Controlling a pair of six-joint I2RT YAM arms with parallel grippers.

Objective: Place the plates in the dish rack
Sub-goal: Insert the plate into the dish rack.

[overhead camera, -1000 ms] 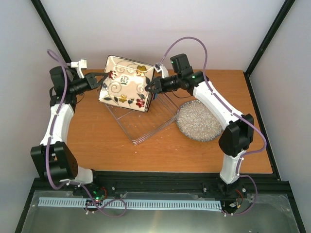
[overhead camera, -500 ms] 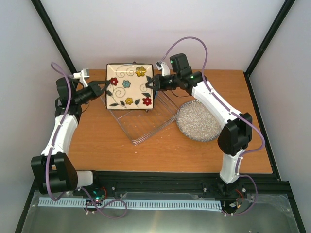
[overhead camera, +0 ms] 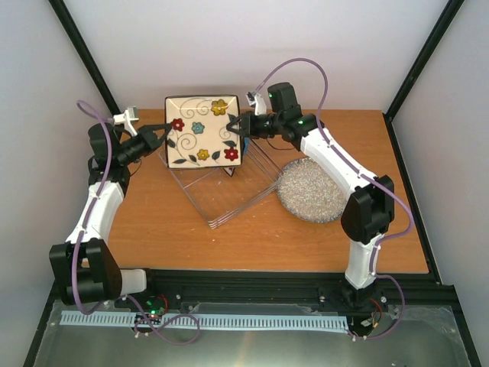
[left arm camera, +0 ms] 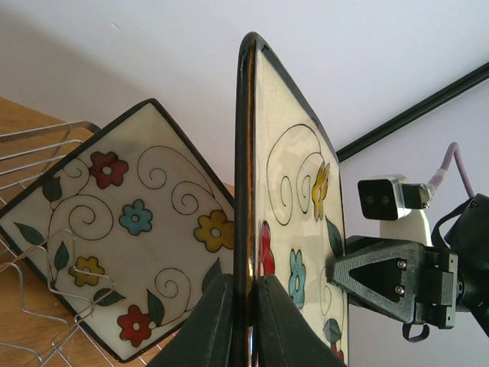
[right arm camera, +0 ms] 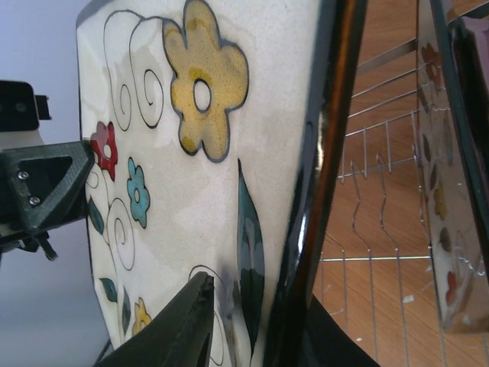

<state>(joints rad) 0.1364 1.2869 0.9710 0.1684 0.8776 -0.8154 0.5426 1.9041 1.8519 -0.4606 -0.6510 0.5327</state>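
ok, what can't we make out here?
Top view: held square plate hides back rows of the dish rack; second flowered plate there mostly hidden.
Left wrist: held plate's lower edge cut off by frame; tine contact unclear.
Right wrist: second plate cut by right edge.

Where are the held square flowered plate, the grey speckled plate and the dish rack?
held square flowered plate [overhead camera: 203, 131]: top view, centre of its face.
grey speckled plate [overhead camera: 312, 189]: top view, its centre.
dish rack [overhead camera: 217, 222]: top view, near corner of its wire rim.
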